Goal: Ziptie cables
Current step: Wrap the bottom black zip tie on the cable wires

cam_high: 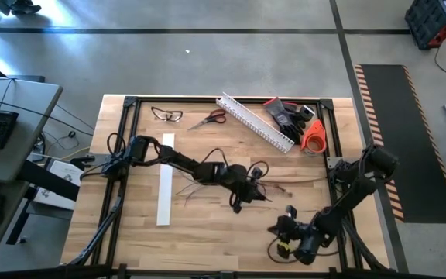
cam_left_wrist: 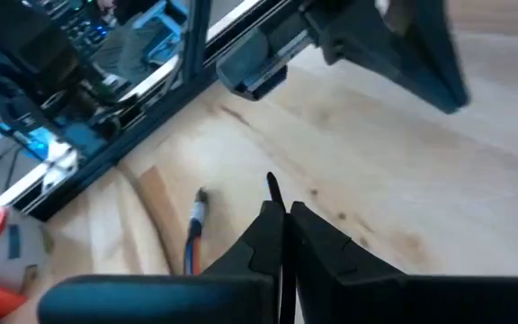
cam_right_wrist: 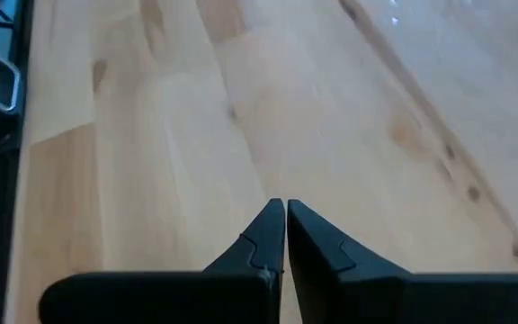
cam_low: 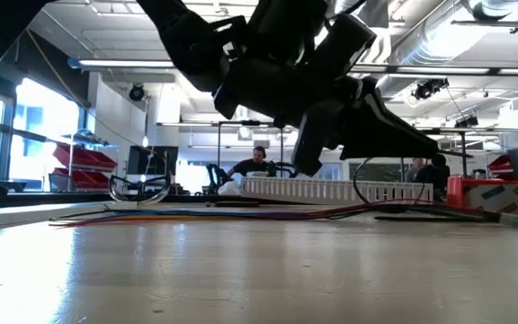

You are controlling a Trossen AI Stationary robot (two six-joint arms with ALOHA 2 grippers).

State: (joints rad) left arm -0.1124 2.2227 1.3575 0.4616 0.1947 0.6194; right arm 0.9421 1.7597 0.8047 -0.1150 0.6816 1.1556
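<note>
at mid-bench: left hand (cam_high: 263,199) was over the cables (cam_high: 281,184), fingers together with a thin dark sliver, maybe a ziptie (cam_left_wrist: 272,187), sticking out at the tips.
right hand (cam_high: 288,225): pressed together on nothing, parked near the bench's front edge.
progress: cables lay loose, no tie around them; bundling was all left.
views: low view showed the wires flat on the bench (cam_low: 241,270); high and low views both showed the white channel (cam_high: 255,122).

cables (cam_high: 281,184): a loose bundle of thin, limp wires, dark, grey and reddish, lay flat and stretched out on the wooden table (cam_high: 207,229), near its middle
cable ends: in the left wrist view, one reddish-and-blue end (cam_left_wrist: 194,229) rested on the tabletop
ziptie (cam_left_wrist: 273,187): a thin dark strip stood up, its tip showing; its lower part was hidden
</note>
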